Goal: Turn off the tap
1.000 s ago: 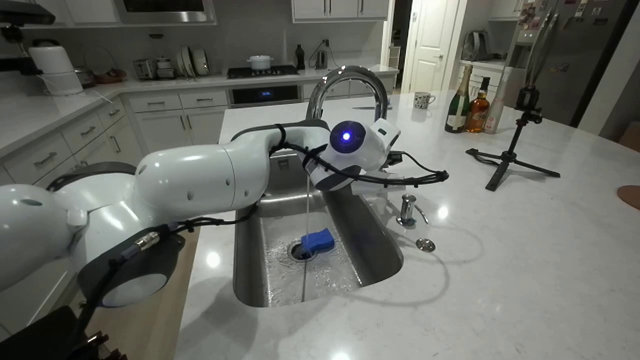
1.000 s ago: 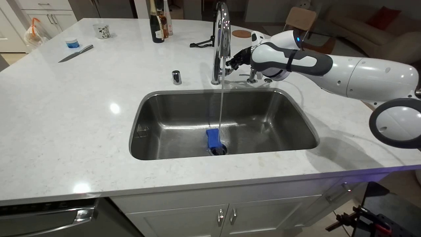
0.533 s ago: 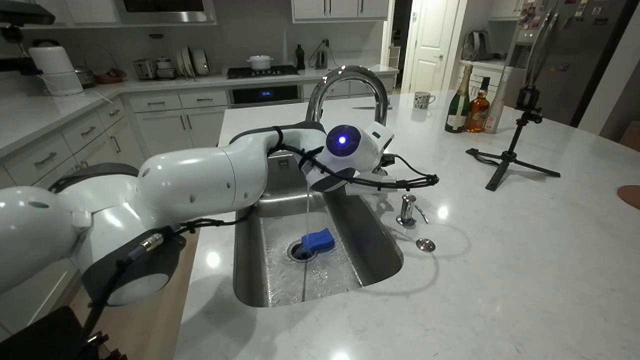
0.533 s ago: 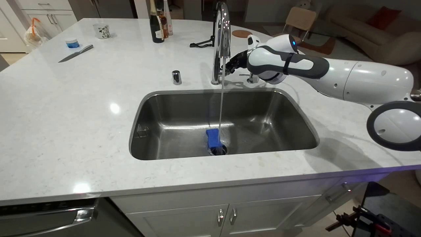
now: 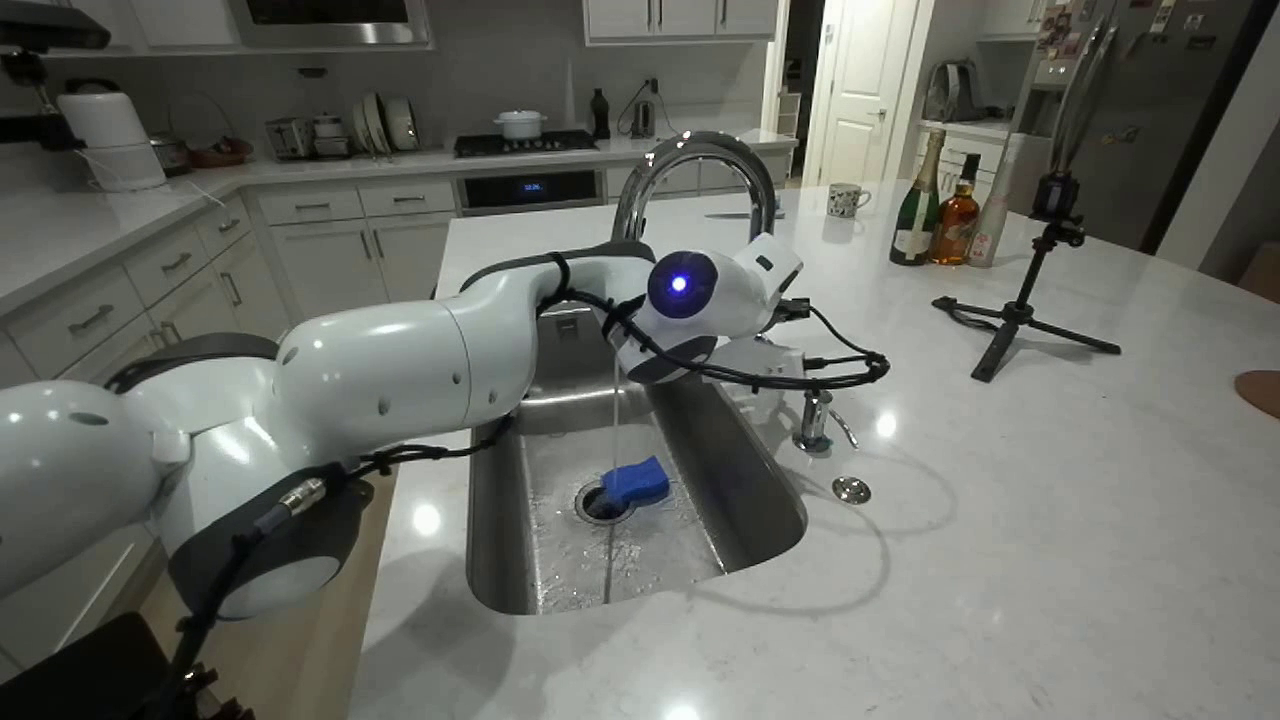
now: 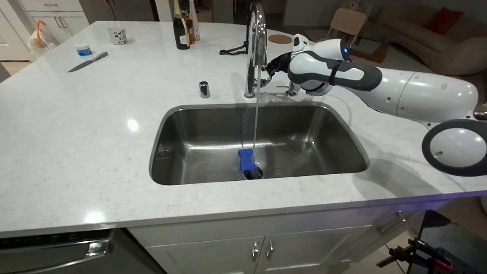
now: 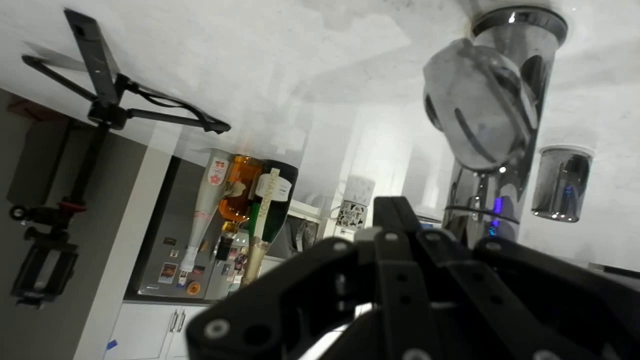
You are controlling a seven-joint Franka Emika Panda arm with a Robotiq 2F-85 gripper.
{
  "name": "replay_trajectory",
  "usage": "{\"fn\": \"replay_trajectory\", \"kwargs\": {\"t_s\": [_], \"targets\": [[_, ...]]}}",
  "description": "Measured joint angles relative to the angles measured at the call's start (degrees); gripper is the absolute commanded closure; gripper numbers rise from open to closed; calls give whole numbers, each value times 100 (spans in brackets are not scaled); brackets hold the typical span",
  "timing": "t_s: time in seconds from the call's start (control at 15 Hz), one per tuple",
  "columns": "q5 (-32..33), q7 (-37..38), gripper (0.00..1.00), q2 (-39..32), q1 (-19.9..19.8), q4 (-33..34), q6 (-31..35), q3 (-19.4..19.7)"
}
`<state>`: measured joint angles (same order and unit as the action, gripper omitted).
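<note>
In both exterior views the white bench (image 6: 95,163) is the biggest thing, its cabinet-side edge running straight above the cabinet (image 6: 201,257). The arm (image 6: 418,89) reaches in across that edge. Beyond a short edge the oven (image 5: 575,190) shows blue digits, too small to be sure of. The sink (image 6: 213,125) is let in near the cabinet-side edge. Just behind its rim, toward the bench's far long edge, stands the tap (image 6: 259,47). Its long axis is upright; the spout arches over toward the cabinet-side edge and its mouth points straight down — water (image 6: 257,114) is running from it. The slim lever (image 7: 475,110) sticks out sideways. The tripod (image 5: 1020,310) stands between tap and far long edge. The gripper (image 7: 417,227) is just beside the lever; whether they touch I cannot tell. Its fingers (image 7: 402,285) are narrow — drawn together, side by side. Near the far long edge stand, in a row, the green bottle (image 7: 267,222), with CHANDON legible on its label; the amber bottle (image 7: 234,209), its label too blurred to read; the pale bottle (image 7: 203,212), with a reddish flower printed on it. The patterned mug (image 6: 118,35) is near the far corner, the blue sponge (image 6: 247,160) in the sink beside the drain (image 6: 259,173)
</note>
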<state>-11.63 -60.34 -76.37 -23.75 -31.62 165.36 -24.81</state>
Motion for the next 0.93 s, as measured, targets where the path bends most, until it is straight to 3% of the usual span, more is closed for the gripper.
{"fn": "replay_trajectory", "kwargs": {"t_s": [0.27, 0.67, 0.93], "targets": [[10, 434, 100, 0, -65, 129, 217, 235], [137, 1854, 100, 1, 3, 117, 200, 1697], [155, 2266, 100, -13, 123, 96, 12, 2102]]}}
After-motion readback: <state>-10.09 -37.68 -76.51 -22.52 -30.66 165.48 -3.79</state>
